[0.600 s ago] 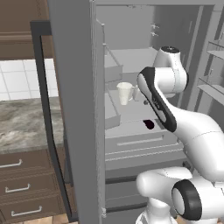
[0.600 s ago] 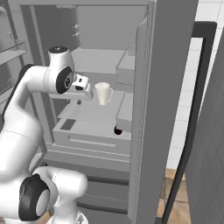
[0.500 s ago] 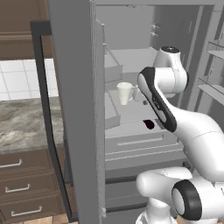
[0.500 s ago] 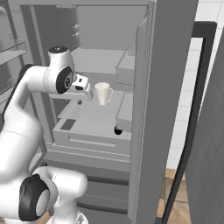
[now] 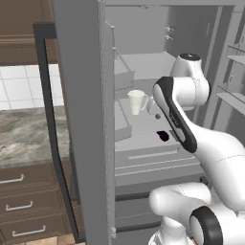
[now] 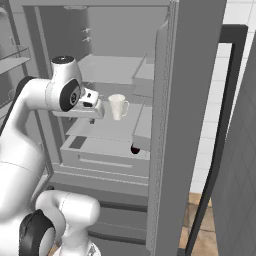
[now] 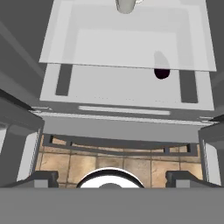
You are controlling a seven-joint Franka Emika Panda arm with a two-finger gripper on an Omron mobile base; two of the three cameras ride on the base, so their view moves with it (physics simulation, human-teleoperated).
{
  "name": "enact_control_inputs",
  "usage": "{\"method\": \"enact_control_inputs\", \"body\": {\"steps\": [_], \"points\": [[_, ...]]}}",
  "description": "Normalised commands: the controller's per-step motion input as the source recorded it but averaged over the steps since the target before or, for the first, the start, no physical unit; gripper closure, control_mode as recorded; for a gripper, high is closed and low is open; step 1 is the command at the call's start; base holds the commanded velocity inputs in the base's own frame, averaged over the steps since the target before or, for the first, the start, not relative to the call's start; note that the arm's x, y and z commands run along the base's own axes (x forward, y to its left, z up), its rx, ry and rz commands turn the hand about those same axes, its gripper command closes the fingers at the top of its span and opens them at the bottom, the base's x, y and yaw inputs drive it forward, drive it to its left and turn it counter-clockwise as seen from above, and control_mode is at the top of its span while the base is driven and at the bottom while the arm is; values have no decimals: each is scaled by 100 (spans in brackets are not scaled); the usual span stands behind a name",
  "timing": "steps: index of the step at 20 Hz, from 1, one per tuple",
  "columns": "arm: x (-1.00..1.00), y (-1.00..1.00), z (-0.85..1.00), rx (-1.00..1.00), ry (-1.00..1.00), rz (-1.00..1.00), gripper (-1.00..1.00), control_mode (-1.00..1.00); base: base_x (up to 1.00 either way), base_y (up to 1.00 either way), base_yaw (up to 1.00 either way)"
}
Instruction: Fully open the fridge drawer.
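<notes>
The fridge drawer (image 7: 122,87) is a wide, shallow light-grey box under the mug's shelf, with a pale handle strip (image 7: 124,110) along its front. Its front stands forward of that shelf. It also appears low in the open fridge in the left base view (image 5: 153,154) and the right base view (image 6: 102,159). My gripper (image 7: 112,178) hangs above and in front of the drawer front, looking down on it, clear of the handle. Its fingertips (image 7: 42,177) are spread wide, open, with nothing between them. The hand (image 6: 91,106) sits left of the mug.
A white mug (image 6: 118,106) stands on the shelf above the drawer. A small dark object (image 7: 162,73) lies near that shelf's front edge. The fridge door (image 5: 81,119) stands open on the left, with brown cabinet drawers (image 5: 28,206) beyond. A darker freezer panel (image 6: 107,217) lies below.
</notes>
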Motion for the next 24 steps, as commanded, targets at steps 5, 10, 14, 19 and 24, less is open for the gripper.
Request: {"method": "enact_control_inputs", "body": {"steps": [5, 10, 14, 19, 24], "points": [[-1, 0, -1, 0, 2, 0, -100, 100, -12, 0, 0], [0, 0, 0, 0, 0, 0, -100, 100, -39, 0, 0], [0, 0, 0, 0, 0, 0, -100, 100, -48, 0, 0], [-1, 0, 0, 0, 0, 0, -100, -100, -32, 0, 0], [0, 0, 0, 0, 0, 0, -100, -100, 0, 0, 0]]}}
